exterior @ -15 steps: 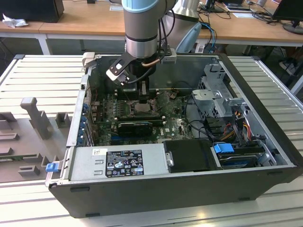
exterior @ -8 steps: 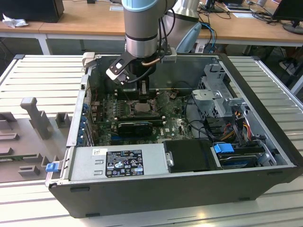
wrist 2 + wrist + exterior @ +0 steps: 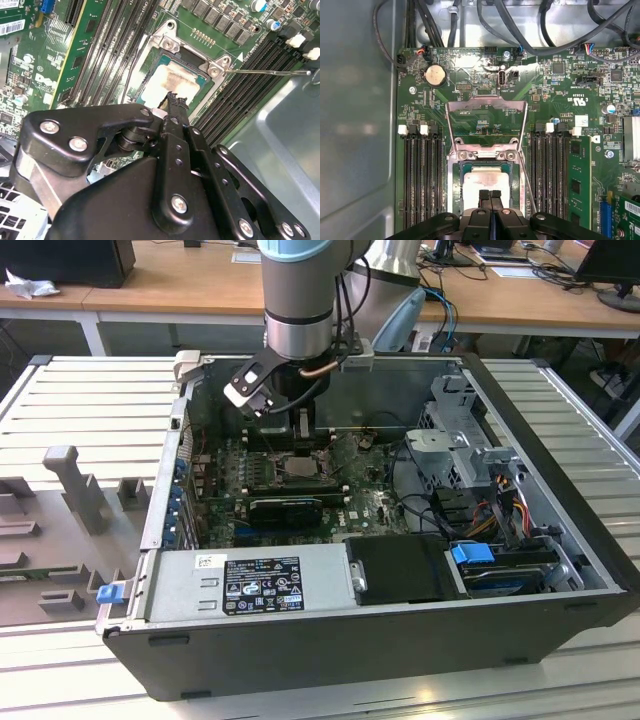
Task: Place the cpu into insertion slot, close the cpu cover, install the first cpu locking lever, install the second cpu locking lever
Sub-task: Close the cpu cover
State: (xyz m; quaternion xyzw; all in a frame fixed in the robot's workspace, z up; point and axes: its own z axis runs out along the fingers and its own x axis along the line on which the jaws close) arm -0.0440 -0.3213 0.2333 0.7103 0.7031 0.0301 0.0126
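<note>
The end effector (image 3: 490, 196) is clenched, its two fingers pressed flat against each other with nothing between them. It hangs straight over the cpu (image 3: 480, 179), and in the second wrist view the tips stand at or just above the chip's pale metal top (contact or a small gap, I cannot tell which).

The cpu already sits square in the insertion slot (image 3: 455, 185). In the exterior view this is in the middle of the frame, a little toward the exterior view's left, inside the open computer case (image 3: 590, 540) on the slatted counter (image 3: 90, 400).

The relation that matters is the cpu cover (image 3: 485, 103). It is swung open and rises from the hinge edge of the slot on the side away from the end effector. Its frame runs outward from that hinge, in line with the memory slots (image 3: 420, 170) on either side. So the cover lies beyond the chip, not over it. One thin locking lever (image 3: 265, 72) juts free from a corner of the slot — not yet latched.
</note>
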